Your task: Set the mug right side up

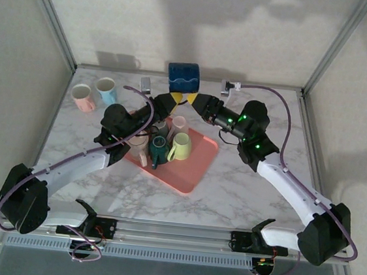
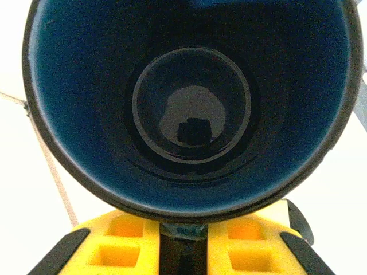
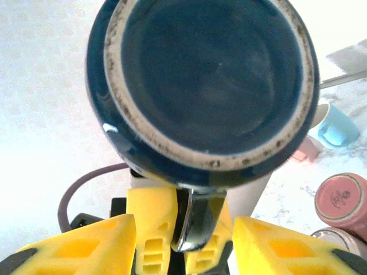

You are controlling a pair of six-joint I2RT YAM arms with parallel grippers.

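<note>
Pale walls (image 1: 23,42) around white marble table (image 1: 244,183). Blue mug (image 1: 183,77) up in the air over the back of it, on its side, handle (image 3: 195,223) hard to see from above. Left tool (image 1: 173,100) clamped on mug by the handle. Right tool (image 1: 191,99) just beside, fingers (image 3: 287,246) apart. Pink tray (image 1: 193,171) of cups (image 1: 180,147) nearby.

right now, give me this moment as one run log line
dark blue mug: lifted, mouth toward left tool | left tool: shut on its handle | right tool: open, facing its base | status: not upright yet
</note>
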